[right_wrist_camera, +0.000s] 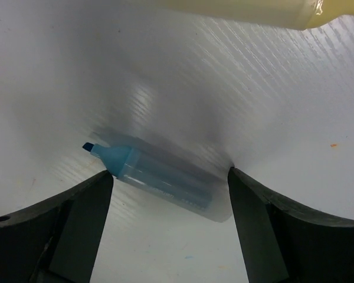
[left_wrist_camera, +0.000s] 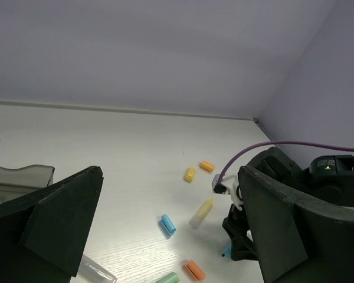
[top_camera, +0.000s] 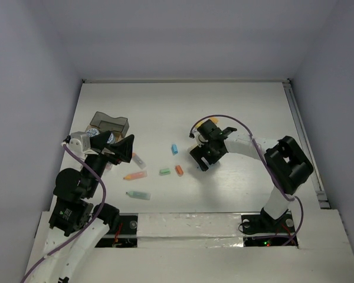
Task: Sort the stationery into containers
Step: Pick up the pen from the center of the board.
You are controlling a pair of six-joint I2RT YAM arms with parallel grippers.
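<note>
My right gripper is open and low over the table, its fingers on either side of an uncapped blue marker that lies flat between them. A yellow marker lies just beyond. My left gripper is open and empty, held above the table beside the greyish box. Loose on the table are a blue cap, a green cap, an orange cap, an orange marker and a green marker.
A yellow cap and another orange cap lie past the right arm. A clear plastic piece lies near the left gripper. A patterned container is mostly hidden behind the left arm. Walls close the table's back and sides.
</note>
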